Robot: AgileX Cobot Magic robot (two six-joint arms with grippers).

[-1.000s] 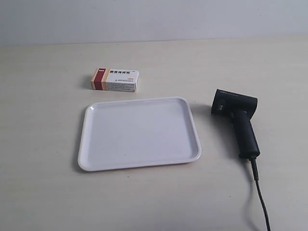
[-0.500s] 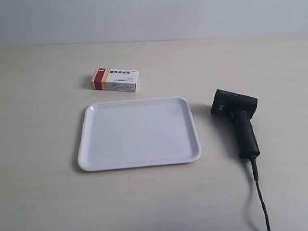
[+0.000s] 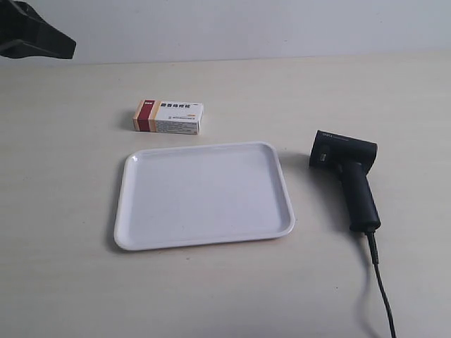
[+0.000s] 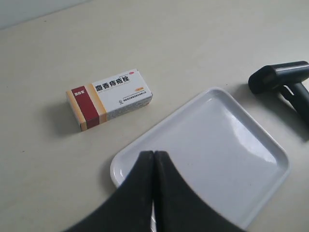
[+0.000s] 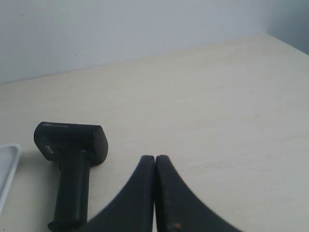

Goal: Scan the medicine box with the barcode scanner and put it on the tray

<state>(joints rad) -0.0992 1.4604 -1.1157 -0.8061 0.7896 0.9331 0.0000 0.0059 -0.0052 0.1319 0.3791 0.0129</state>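
The white medicine box point(image 3: 168, 117) with its dark red and tan end lies flat on the table just behind the white tray point(image 3: 203, 194). The black barcode scanner point(image 3: 348, 174) lies on its side to the tray's right, its thin cable running toward the front edge. My left gripper point(image 4: 153, 153) is shut and empty, hovering high to the left of the tray, with the medicine box point(image 4: 109, 98) beyond it. Also shut and empty, my right gripper point(image 5: 155, 158) hangs over bare table beside the scanner point(image 5: 71, 166). A dark arm part point(image 3: 32, 34) shows at the exterior view's top left corner.
A pale wall point(image 3: 246, 24) bounds the far side of the light wooden table point(image 3: 63, 282). The scanner's cable point(image 3: 380, 285) trails across the table's front right.
A dark arm part has come into the exterior view at the top left corner. The box, tray and scanner have not moved.
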